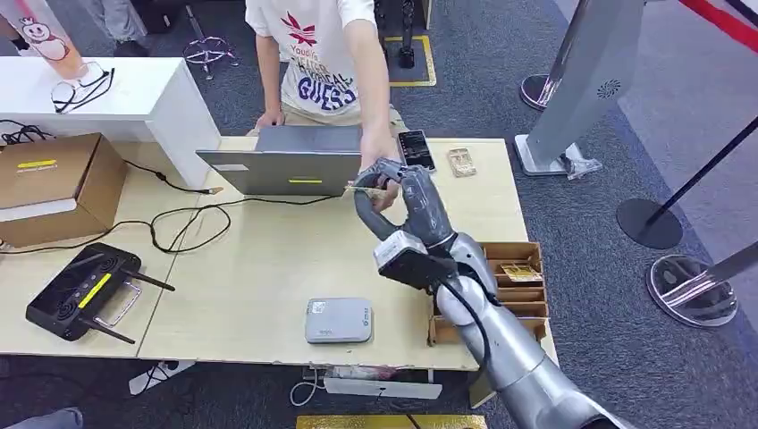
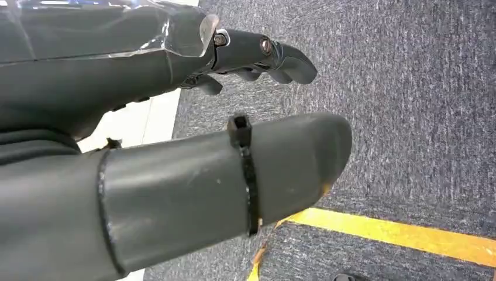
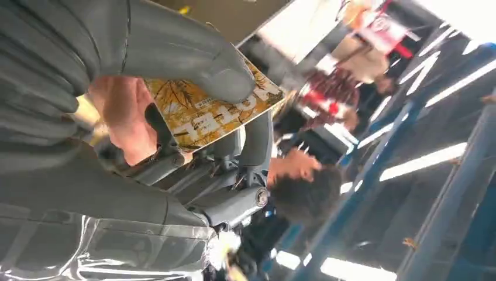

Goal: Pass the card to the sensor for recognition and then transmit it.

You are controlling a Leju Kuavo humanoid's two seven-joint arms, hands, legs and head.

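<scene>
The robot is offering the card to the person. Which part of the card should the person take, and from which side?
Probably the free end. The card stands roughly upright, pinched by the right hand: thumb on the printed face, fingers behind. The person's hand is best coming from the laptop side, opposite the robot's palm, pinching the flat faces.

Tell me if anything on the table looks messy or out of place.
Nothing looks damaged or spilled. The one untidy thing is a black cable looping loosely across the table between the cardboard box and the laptop. The right hand holds the card cleanly.
</scene>
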